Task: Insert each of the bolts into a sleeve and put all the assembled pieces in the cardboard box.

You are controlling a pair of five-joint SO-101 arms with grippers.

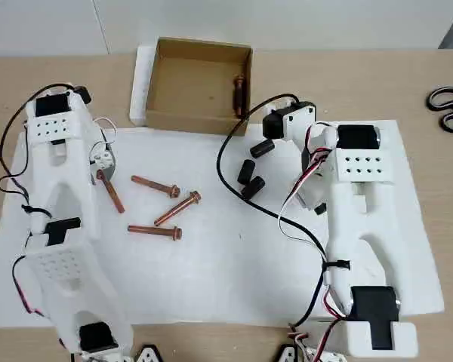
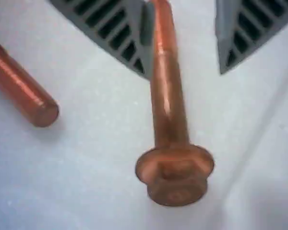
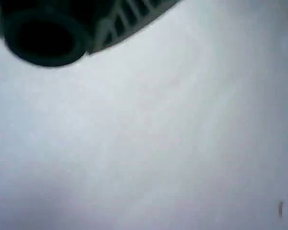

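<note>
High view of a white mat (image 1: 211, 286), left gripper (image 2: 185, 72) with fingers spread around a copper bolt (image 2: 169, 115) lying on the mat, right gripper (image 3: 127, 21) beside a black sleeve (image 3: 45, 40), its grip unclear, cardboard box (image 1: 196, 121) at the mat's far edge

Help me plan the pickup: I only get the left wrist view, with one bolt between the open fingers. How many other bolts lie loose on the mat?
Observer: Three more bolts lie on the white mat, toward its middle.
Operator: Where are the sleeves?
Observer: Three black sleeves lie together close to the right arm, on the near side of the cardboard box.
Operator: Anything in the box yet?
Observer: One assembled piece lies against the wall on the right arm's side.
</note>
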